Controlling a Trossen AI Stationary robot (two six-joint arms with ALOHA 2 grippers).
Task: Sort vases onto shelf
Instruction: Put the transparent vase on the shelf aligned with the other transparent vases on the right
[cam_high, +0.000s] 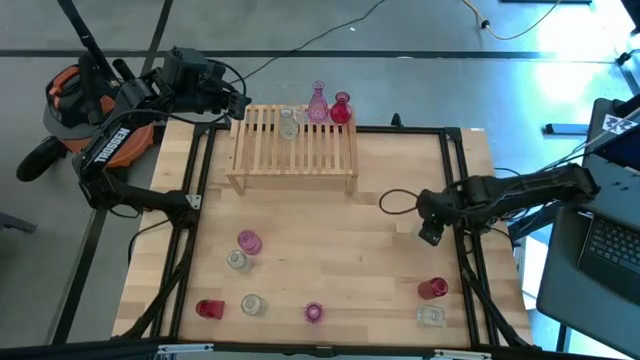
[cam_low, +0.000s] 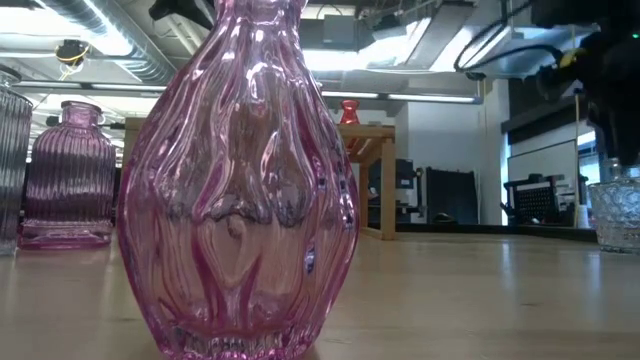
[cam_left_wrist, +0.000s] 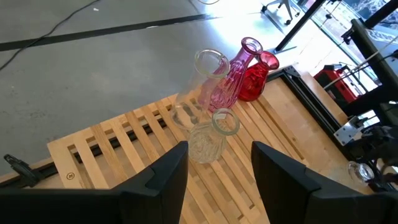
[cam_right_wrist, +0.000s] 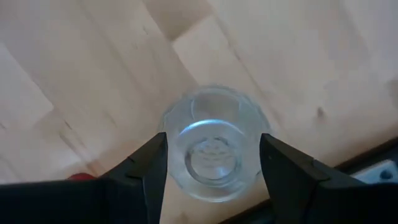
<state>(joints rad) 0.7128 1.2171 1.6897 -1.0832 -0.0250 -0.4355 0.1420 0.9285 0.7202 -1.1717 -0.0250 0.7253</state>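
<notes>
Glass vases are rigid, smooth and brittle, and probably light; grip force should be moderate, applied across the widest part of the body or just below the rim, never on a thin neck tip. All visible vases stand upright, long axis vertical, mouths up. The shelf (cam_high: 293, 150) sits at the far edge of the worktop (cam_high: 330, 250), left of centre, and carries four vases at its far right corner: a clear squat vase (cam_left_wrist: 211, 134), a tall clear vase (cam_left_wrist: 202, 84), a pink bottle vase (cam_left_wrist: 231, 79) and a red vase (cam_left_wrist: 255, 76), the last two touching. Seven vases remain on the worktop near its front edge, among them a clear tumbler vase (cam_high: 430, 317) at the front right corner with a red one (cam_high: 432, 289) just beside it. The right gripper (cam_right_wrist: 211, 163) holds another clear vase above the worktop, fingers closed on it; descent should be straight down so the base lands evenly. The left gripper (cam_left_wrist: 217, 171) is above the shelf's far left corner, fingers released, holding nothing.
</notes>
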